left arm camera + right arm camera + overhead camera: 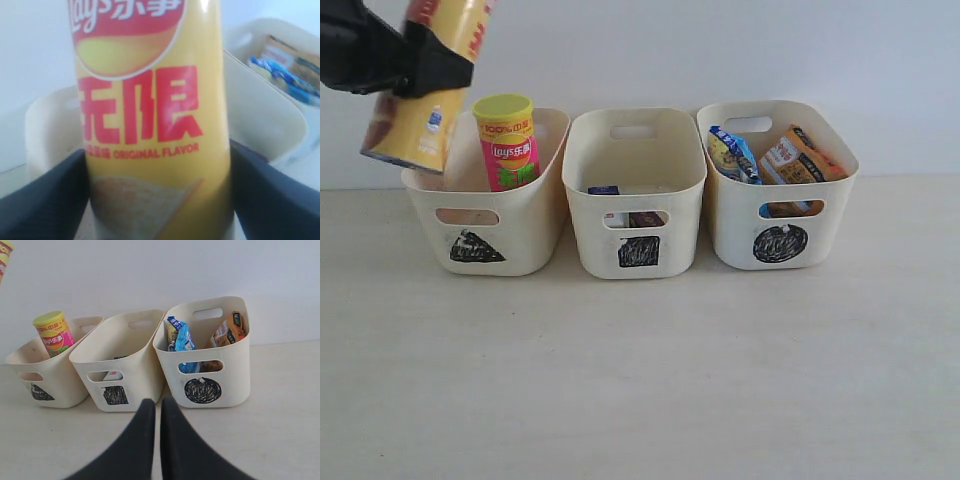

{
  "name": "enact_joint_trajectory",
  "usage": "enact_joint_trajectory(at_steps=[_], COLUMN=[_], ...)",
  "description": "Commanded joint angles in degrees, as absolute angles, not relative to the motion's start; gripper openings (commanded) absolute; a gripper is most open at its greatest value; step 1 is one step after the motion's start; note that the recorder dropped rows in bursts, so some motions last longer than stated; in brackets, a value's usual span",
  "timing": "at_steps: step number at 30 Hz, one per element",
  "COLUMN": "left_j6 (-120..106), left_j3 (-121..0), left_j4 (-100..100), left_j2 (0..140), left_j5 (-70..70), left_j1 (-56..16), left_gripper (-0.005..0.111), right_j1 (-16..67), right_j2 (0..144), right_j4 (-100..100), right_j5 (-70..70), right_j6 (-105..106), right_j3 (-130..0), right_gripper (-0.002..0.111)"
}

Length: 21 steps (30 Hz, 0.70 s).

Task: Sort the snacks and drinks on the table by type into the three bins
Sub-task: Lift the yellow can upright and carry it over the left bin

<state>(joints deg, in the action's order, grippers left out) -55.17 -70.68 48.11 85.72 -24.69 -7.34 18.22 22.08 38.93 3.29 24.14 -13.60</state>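
My left gripper [425, 65] is shut on the yellow chip tube with the red band [415, 125]. It holds the tube tilted in the air over the far left edge of the left bin [520, 240]. The pink-green tube with a yellow-green lid [508, 145] stands in that bin. Little of the blue-and-white carton [604, 190] and the dark purple carton [646, 219] shows inside the middle bin [585, 215]. In the right bin [730, 235] are the blue bag [733, 153] and the orange bag [800, 158]. My right gripper [157, 407] is shut on nothing, above the table in front of the bins.
The three bins stand side by side along the back of the table [640, 380], close to a pale wall. Each front carries a black mark: triangle, square, circle. The right arm does not show in the exterior view.
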Motion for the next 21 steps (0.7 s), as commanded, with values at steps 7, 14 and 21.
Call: enact_joint_trajectory(at_steps=[7, 14, 21], left_j6=[-57.1, -57.2, -59.4], left_j3=[-74.0, -80.4, -84.2], left_j4=[65.4, 64.7, 63.3], left_j2=[95.3, 103.3, 107.3], left_j5=[-14.4, -10.7, -10.7], left_j1=[-2.9, -2.9, -2.9], left_gripper=[0.004, 0.004, 0.01], right_j1=[18.3, 18.3, 18.3], right_j2=[21.9, 21.9, 21.9], right_j4=[38.5, 38.5, 38.6], right_j5=[3.6, 3.6, 2.8], right_j6=[24.4, 24.5, 24.2], right_j3=[-13.3, -12.5, -11.9], right_gripper=[0.0, 0.0, 0.0])
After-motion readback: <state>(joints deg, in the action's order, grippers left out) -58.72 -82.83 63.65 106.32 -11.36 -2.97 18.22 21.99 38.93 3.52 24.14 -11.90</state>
